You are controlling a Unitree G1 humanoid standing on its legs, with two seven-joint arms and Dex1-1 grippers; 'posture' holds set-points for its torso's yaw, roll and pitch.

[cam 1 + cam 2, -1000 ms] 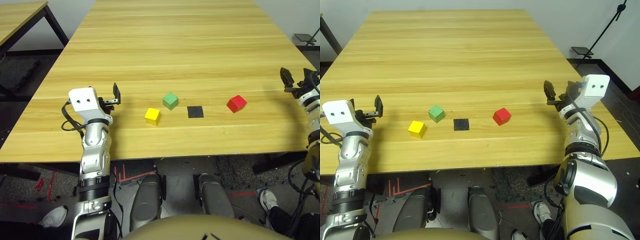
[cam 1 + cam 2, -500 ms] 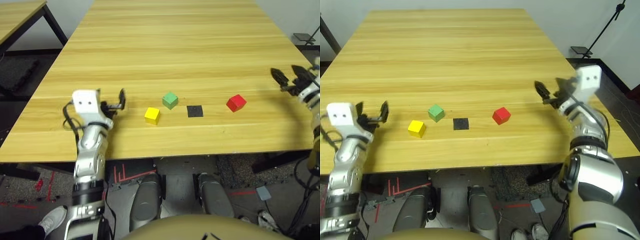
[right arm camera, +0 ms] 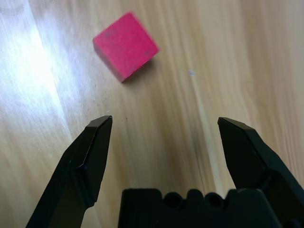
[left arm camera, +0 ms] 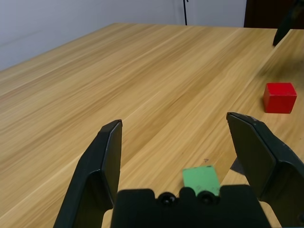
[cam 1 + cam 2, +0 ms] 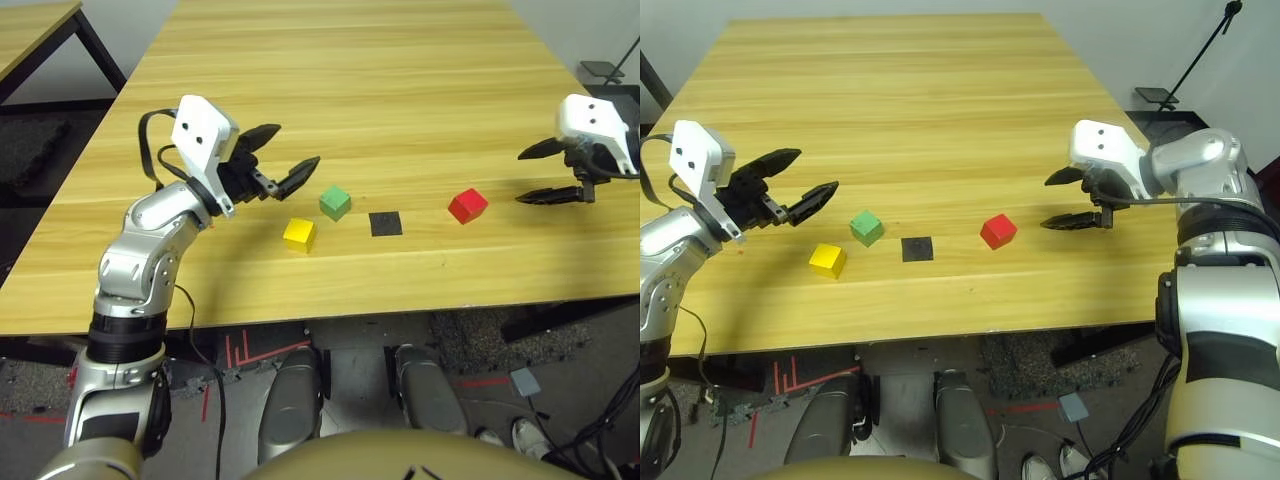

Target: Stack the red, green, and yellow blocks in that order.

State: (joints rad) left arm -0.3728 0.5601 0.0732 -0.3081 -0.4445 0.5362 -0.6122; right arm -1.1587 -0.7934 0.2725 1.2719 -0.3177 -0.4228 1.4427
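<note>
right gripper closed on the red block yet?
No, the right gripper is open, its fingers spread wide over bare table, and the red block lies ahead of them, untouched.

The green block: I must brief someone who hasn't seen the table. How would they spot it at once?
On the wooden table, four small things lie in a row near the robot's edge. The green block is second from the robot's left, between the yellow block and the flat black square patch. It is the only green cube, sitting slightly farther back than its neighbours.

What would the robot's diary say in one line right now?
left gripper: open, near green block | right gripper: open, near red block | yellow block: on table | stack: not started
</note>
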